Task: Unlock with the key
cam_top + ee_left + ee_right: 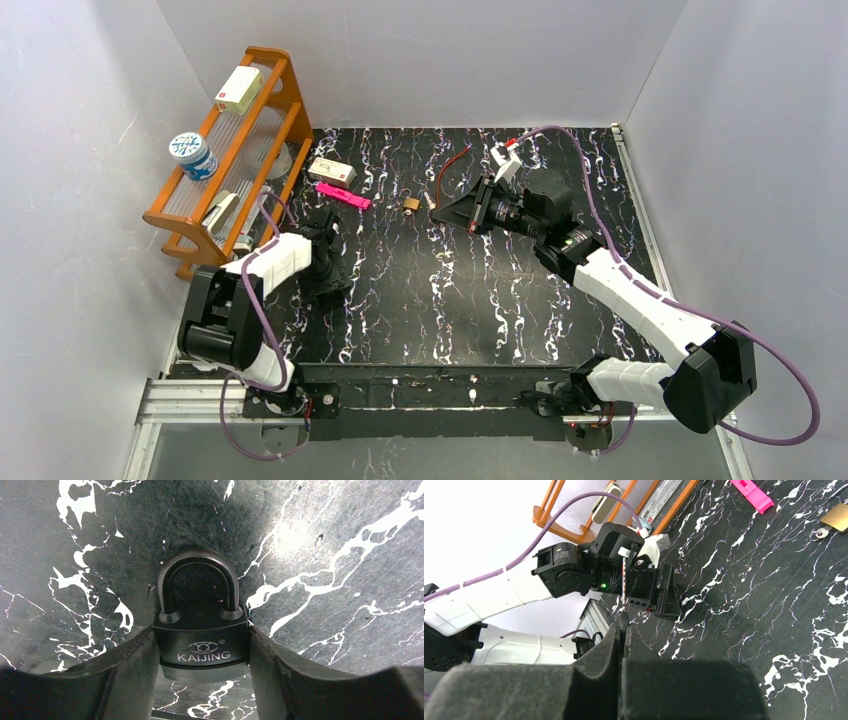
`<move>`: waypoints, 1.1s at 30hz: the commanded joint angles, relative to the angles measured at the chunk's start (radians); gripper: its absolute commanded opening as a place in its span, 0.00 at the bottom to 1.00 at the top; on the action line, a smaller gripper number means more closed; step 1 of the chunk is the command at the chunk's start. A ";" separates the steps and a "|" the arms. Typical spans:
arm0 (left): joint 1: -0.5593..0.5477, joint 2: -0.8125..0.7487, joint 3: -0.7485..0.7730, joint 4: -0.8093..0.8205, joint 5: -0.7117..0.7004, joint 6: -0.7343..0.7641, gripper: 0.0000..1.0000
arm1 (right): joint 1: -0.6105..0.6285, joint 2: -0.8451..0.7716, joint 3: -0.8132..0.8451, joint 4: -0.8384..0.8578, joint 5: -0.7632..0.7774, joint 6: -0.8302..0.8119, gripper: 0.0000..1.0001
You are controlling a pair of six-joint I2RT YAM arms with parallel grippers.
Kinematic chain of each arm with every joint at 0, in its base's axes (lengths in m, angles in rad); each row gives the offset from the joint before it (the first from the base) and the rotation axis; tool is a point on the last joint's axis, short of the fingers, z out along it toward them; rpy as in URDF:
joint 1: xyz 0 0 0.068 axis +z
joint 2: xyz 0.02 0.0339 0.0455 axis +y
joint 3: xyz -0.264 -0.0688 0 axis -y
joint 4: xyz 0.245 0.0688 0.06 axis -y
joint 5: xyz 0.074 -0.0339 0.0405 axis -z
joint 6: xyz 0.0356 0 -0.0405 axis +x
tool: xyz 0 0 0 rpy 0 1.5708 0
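Observation:
A black padlock (202, 640) marked KAIJING, with its dark shackle closed, lies on the marbled table between the fingers of my left gripper (201, 632). The gripper is shut on the lock's body from both sides. In the top view the left gripper (328, 283) points down at the table's left side and hides the lock. My right gripper (624, 630) is shut on a thin dark key (624, 621), whose long blade sticks out well past the fingertips. In the top view the right gripper (441, 212) hovers mid-table, pointing left, well apart from the left gripper.
An orange rack (283, 100) with boxes and a tub stands at the far left. A white box (331, 172), a pink piece (343, 195), a small brass padlock (411, 204) and a red cable (455, 160) lie at the back. The brass padlock also shows in the right wrist view (836, 517).

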 commanded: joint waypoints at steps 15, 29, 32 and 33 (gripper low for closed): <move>0.002 0.067 0.483 -0.205 0.555 0.050 0.18 | -0.025 0.004 0.043 -0.076 0.096 0.041 0.01; 0.002 -0.112 0.399 0.162 0.837 -0.587 0.21 | -0.044 -0.077 0.003 -0.088 0.067 0.048 0.01; 0.002 -0.169 0.330 0.265 0.853 -0.716 0.22 | -0.045 -0.081 -0.006 -0.092 0.048 0.046 0.01; 0.002 -0.188 0.305 0.308 0.863 -0.765 0.22 | -0.045 -0.082 -0.008 -0.090 0.037 0.043 0.01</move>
